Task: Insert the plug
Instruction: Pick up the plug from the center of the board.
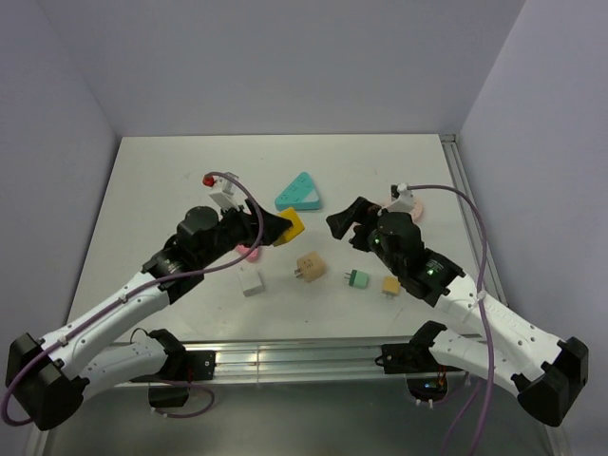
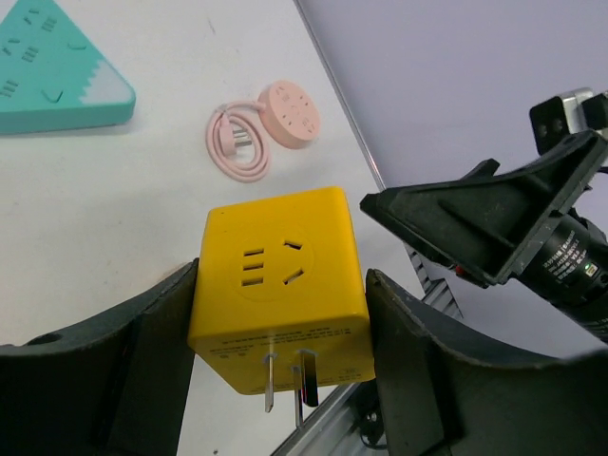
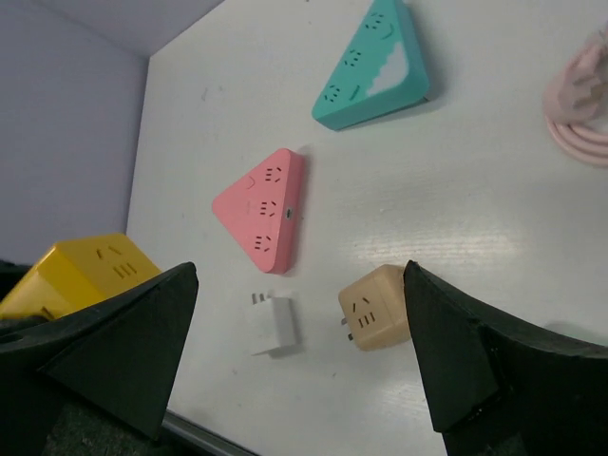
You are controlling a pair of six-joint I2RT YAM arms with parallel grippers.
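My left gripper (image 1: 275, 228) is shut on a yellow cube plug adapter (image 1: 291, 226) and holds it above the table. In the left wrist view the cube (image 2: 280, 275) sits between both fingers, socket face up and its metal prongs (image 2: 285, 380) pointing down towards the camera. My right gripper (image 1: 347, 220) is open and empty, just right of the cube. In the right wrist view its wide-apart fingers (image 3: 123, 342) hover above a white plug (image 3: 274, 323) and a tan cube adapter (image 3: 377, 306). The yellow cube (image 3: 81, 271) shows at that view's left edge.
On the table lie a teal triangular power strip (image 1: 299, 193), a pink triangular strip (image 3: 261, 209) partly under my left arm, a pink round socket with coiled cord (image 1: 408, 204), a small green plug (image 1: 357, 277) and a small tan plug (image 1: 390, 284). A metal rail (image 1: 285, 356) runs along the near edge.
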